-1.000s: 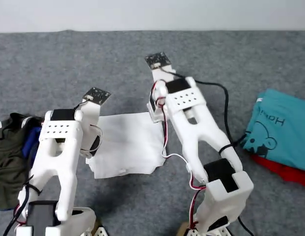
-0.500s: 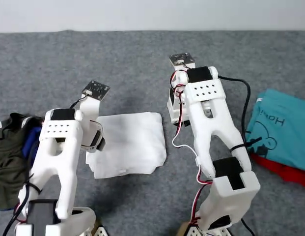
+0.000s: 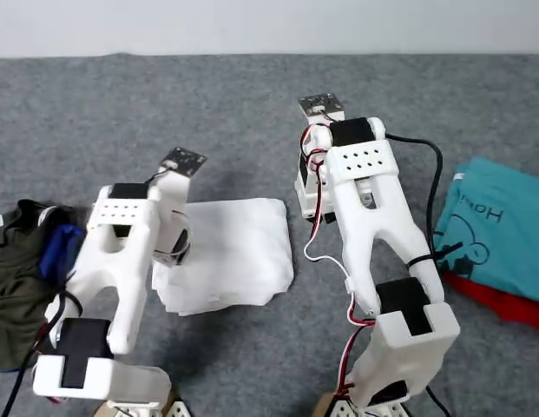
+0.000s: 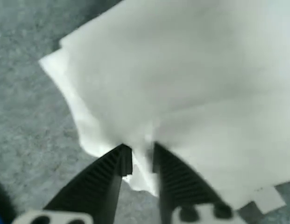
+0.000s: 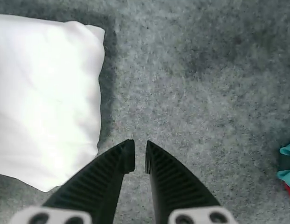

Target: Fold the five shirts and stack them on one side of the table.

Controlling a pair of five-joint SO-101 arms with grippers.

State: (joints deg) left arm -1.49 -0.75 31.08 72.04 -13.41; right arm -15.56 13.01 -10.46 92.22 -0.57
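A folded white shirt (image 3: 234, 252) lies on the grey carpet between the two arms. My left gripper (image 4: 139, 161) is at its left edge, shut on a fold of the white shirt (image 4: 182, 84). My right gripper (image 5: 140, 157) hovers over bare carpet just right of the white shirt (image 5: 42, 93), fingers shut with nothing between them. At the right edge, a teal shirt (image 3: 499, 228) lies folded on top of a red shirt (image 3: 503, 306). An olive shirt (image 3: 13, 287) and a blue shirt (image 3: 56, 252) sit crumpled in a pile at the left edge.
The grey carpet (image 3: 208, 113) covers the whole table up to a pale wall at the back. The right arm's black cable (image 3: 430, 187) loops toward the teal shirt. Open carpet lies behind both arms.
The right arm swung right, off the white shirt's corner, then stayed still. The left arm shifted right onto the shirt's left edge, which now bunches slightly.
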